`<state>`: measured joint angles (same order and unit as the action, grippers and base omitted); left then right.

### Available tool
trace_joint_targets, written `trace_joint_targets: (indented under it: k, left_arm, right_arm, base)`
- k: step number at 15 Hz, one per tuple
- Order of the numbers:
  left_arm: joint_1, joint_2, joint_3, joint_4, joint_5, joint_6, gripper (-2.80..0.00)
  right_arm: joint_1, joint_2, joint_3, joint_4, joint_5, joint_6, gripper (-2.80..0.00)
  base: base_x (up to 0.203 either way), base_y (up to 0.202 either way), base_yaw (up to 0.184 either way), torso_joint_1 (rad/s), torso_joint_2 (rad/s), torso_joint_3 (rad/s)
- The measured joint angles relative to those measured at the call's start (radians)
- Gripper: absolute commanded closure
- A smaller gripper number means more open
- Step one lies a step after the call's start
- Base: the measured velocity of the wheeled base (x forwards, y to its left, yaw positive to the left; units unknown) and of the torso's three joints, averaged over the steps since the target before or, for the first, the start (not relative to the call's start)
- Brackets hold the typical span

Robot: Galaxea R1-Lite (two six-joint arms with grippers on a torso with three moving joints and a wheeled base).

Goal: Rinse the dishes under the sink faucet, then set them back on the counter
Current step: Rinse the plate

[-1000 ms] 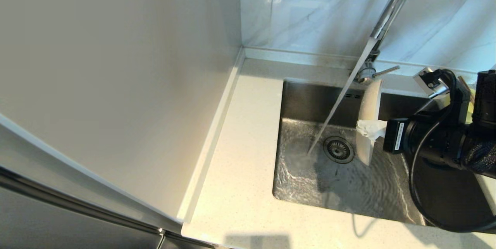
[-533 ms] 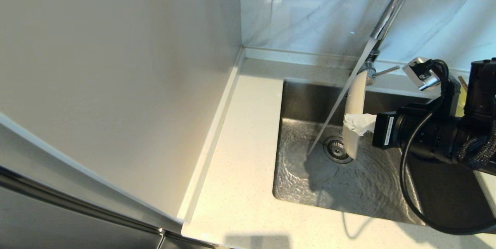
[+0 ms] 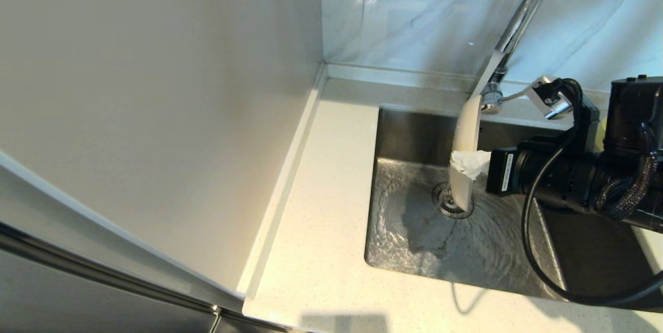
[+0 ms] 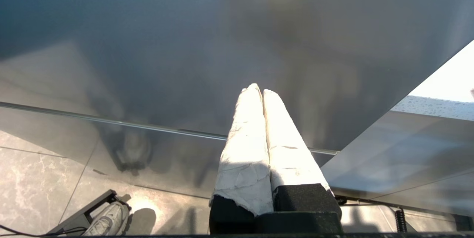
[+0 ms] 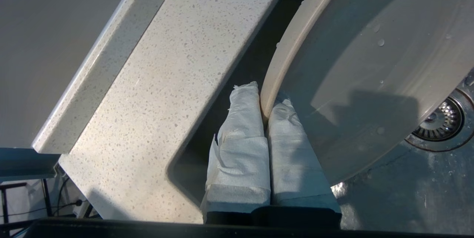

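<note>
Your plate (image 3: 464, 139) stands on edge over the sink (image 3: 409, 131), roughly above the drain strainer (image 3: 449, 207), and the stream from the faucet (image 3: 520, 14) now lands on its upper rim. The right gripper (image 3: 469, 163) has it pinched at the near right part of the rim, its 2 paper-wrapped fingers (image 5: 240, 130) closed tight with the rim (image 5: 285, 56) wedged between them. That is a thin bite on a wet, smooth edge.

The main risk is slip. Water running down the plate reaches the wrapping, and soaked paper may lose its hold, so the plate could pivot around the pinch or drop onto the steel basin and chip. A quick tilt or roll of the wrist would add to that, since most of the plate's weight hangs away from the fingers.

Next, watch the far side. The plate's top edge sits very near the faucet base and its side lever (image 3: 510, 96), though from the head view you cannot tell whether they touch. Pushing further that way could knock the lever and change the flow.

Splash is the third worry: the stream hitting a steep face can deflect left onto the counter (image 3: 321, 208) or back toward the arm.

The left gripper (image 4: 263, 134) hangs parked well away to the side of the counter, fingers together and holding nothing, so it cannot catch a falling plate.
</note>
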<state>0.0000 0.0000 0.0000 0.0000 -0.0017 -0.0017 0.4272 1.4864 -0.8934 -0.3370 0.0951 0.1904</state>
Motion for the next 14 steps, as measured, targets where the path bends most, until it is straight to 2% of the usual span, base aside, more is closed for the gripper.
trace_joint_targets:
  k: [14]
  left_arm:
    - [0.000, 0.000, 0.000, 0.000, 0.000, 0.000, 0.00]
  right_arm:
    - [0.039, 0.053, -0.025, 0.003, -0.043, -0.001, 0.00]
  base:
    - [0.000, 0.000, 0.000, 0.000, 0.00, 0.000]
